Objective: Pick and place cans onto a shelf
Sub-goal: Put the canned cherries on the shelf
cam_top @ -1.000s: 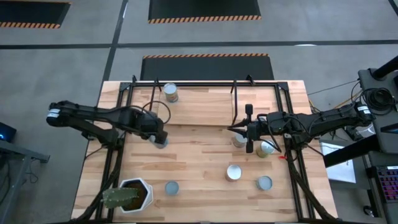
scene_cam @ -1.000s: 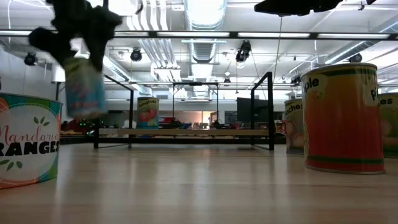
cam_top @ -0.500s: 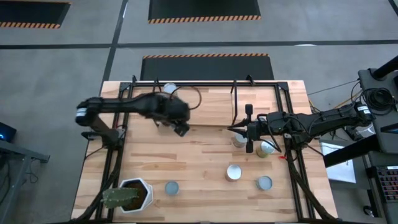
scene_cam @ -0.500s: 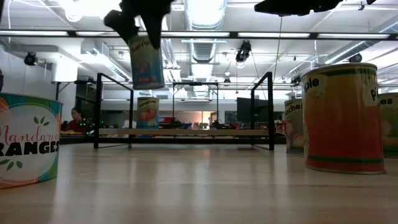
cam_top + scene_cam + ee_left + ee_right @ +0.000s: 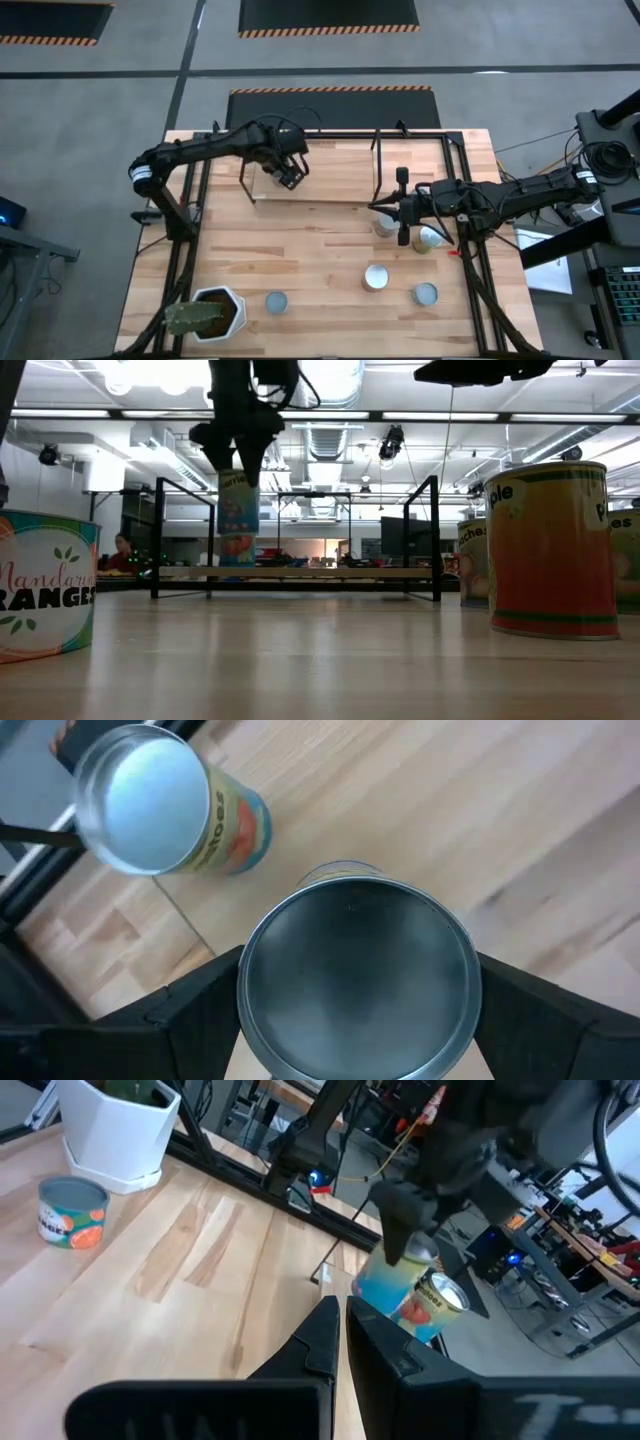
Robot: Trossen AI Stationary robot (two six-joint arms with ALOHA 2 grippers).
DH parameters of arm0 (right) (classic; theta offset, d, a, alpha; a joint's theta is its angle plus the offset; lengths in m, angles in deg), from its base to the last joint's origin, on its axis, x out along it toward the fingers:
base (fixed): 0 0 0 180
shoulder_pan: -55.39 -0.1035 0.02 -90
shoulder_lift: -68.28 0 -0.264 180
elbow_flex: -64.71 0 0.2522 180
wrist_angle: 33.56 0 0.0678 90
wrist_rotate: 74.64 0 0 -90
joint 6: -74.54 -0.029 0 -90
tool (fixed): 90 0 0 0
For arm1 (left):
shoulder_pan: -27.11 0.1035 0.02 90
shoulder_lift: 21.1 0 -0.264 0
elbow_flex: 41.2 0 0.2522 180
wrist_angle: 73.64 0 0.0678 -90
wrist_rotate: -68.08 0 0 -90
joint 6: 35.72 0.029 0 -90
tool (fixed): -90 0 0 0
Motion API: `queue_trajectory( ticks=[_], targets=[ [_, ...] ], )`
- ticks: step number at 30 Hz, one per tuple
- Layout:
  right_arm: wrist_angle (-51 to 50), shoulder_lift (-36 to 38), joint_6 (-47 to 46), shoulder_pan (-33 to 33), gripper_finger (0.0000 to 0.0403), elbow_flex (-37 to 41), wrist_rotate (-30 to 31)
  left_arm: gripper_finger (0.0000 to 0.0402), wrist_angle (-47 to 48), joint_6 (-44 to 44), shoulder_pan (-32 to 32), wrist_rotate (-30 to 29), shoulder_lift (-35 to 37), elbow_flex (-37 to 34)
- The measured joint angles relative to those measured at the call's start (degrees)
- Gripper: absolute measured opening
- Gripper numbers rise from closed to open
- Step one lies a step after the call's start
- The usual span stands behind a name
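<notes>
My left gripper (image 5: 288,172) is over the left part of the light-wood shelf (image 5: 340,170), shut on a can with a blue and orange label (image 5: 238,505). Its silvery top (image 5: 355,980) shows in the lower middle of the left wrist view. A second can (image 5: 150,800) stands upright on the shelf close beside it, and shows under the held can in the low view (image 5: 237,548). My right gripper (image 5: 388,207) is shut and empty, level above the table near the shelf's front right, by two cans (image 5: 385,226) (image 5: 428,238). My left gripper pinches the can between its two fingers (image 5: 200,1010), one on each side of the can's wall just below the top rim (image 5: 250,1020). The fingers come from above, pointing down. The can hangs upright, lifted clear above the shelf board (image 5: 320,572).
Three more cans stand on the near part of the table (image 5: 375,277) (image 5: 425,293) (image 5: 276,301). A white hexagonal plant pot (image 5: 215,312) stands at the near left. The shelf's black rod frame (image 5: 378,165) rises around the board. A person shows far off in the room (image 5: 122,550).
My left gripper has carried the can up from the left middle of the table toward the far edge and the right, over the shelf. The can was tilted half a second ago and now hangs upright beside the can on the shelf.
</notes>
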Motion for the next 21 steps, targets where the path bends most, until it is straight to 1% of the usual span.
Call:
queue_trajectory(
  ticks=[7, 14, 18, 21],
  targets=[
    [-0.9, 1.0, -0.61, 0.0, 0.0013, 0.0, 0.0, 0.0311, -3.68, 1.01, 3.2, 1.34, -0.04, -4.15],
    [-1.4, 1.11, -0.76, -0.01, 0.0013, 0.0, -0.01, 0.0311, -6.35, 0.18, 3.74, 1.3, -0.3, -5.89],
    [-1.66, 1.11, -0.78, 0.0, 0.0013, 0.0, 0.0, 0.0311, -6.4, 0.1, 3.76, -1.0, -0.31, -6.17],
    [-1.66, 1.11, -0.78, 0.0, 0.0013, 0.0, 0.0, 0.0311, -6.62, -0.24, 3.78, -1.27, -0.31, -6.69]
  ],
)
